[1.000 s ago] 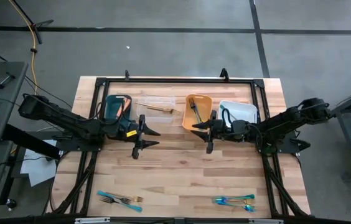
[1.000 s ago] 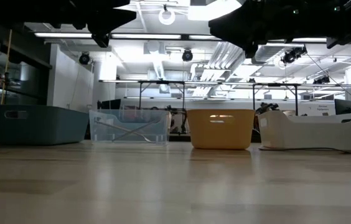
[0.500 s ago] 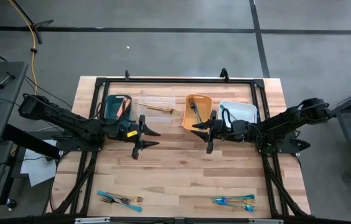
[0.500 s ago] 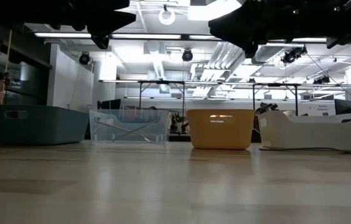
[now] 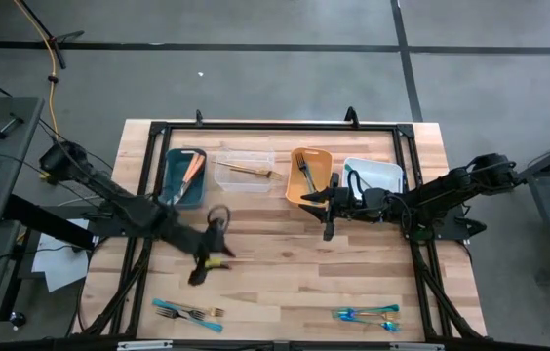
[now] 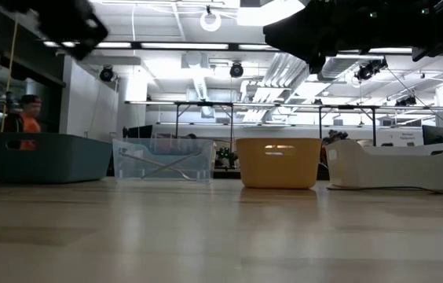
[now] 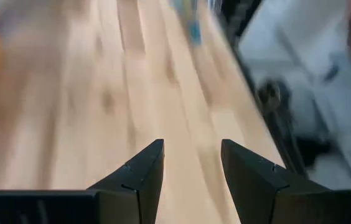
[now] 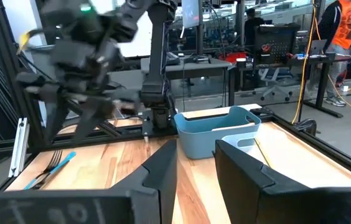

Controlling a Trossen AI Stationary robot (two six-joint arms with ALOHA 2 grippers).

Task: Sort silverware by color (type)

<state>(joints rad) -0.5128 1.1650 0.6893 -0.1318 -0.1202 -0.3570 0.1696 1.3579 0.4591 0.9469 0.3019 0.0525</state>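
teal, clear, orange and white bins [image 5: 183, 174] are seen lined along the far side of the wooden table [image 5: 275, 263], some already holding utensils: a salmon-handled piece [image 5: 190, 173] in the teal bin, a gold fork [image 5: 248, 170] in the clear one, a dark fork [image 5: 304, 172] in the orange one. within the last second the left gripper [image 5: 207, 261] has been swung away from its place beside the teal bin and carried toward the near side of the table, where a cluster of forks [image 5: 189, 312] with teal and gold handles lies unsorted; its fingers [image 7: 139, 176] are shown parted with nothing between them. a second cluster of teal-handled silverware [image 5: 368, 314] is left at the near right. the right gripper [image 5: 330, 207] is held unmoved in front of the orange bin, its fingers a little apart and empty. the shift is read as the start of a fresh pick-up: the left arm appears to be sent for the near-left forks, and both clusters remain to be sorted.
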